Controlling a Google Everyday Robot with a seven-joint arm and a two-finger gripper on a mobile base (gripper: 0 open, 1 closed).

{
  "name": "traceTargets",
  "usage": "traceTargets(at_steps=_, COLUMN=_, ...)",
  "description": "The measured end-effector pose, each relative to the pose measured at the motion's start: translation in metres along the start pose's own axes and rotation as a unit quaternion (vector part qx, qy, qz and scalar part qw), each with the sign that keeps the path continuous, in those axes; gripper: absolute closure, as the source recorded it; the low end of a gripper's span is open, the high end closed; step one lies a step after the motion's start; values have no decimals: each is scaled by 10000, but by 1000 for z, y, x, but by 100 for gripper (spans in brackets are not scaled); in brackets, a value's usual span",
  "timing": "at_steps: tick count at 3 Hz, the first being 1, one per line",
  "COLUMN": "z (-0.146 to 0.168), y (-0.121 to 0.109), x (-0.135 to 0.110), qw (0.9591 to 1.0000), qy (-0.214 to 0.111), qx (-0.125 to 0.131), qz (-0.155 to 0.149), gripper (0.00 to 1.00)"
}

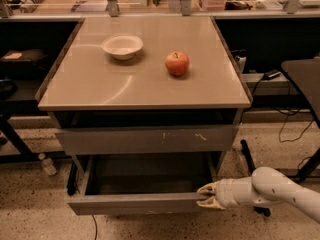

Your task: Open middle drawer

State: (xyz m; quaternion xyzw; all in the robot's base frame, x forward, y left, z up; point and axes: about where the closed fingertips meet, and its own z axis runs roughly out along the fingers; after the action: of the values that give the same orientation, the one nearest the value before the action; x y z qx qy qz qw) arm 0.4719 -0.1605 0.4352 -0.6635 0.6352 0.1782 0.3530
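Observation:
The middle drawer (135, 204) is the lowest plain grey front, pulled well out from the cabinet, with its shallow grey box (150, 174) open to view and nothing in it. My gripper (206, 196) comes in from the lower right on a white arm. Its two tan fingers pinch the right end of that drawer's front. Above it is the wider, taller front with white scratches (145, 140), which is closed.
On the tabletop (145, 84) stand a white bowl (122, 46) and a red apple (177, 63). A plastic bottle (47, 164) lies on the floor at left. Cables and a dark stand leg (247, 156) are on the floor at right.

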Motion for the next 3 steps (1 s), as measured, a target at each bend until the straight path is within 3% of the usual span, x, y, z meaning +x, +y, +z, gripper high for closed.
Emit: traceTargets(at_steps=3, z=0, y=0, x=0, qw=10000, qy=-1, qx=-2, qz=-1, gripper=35)
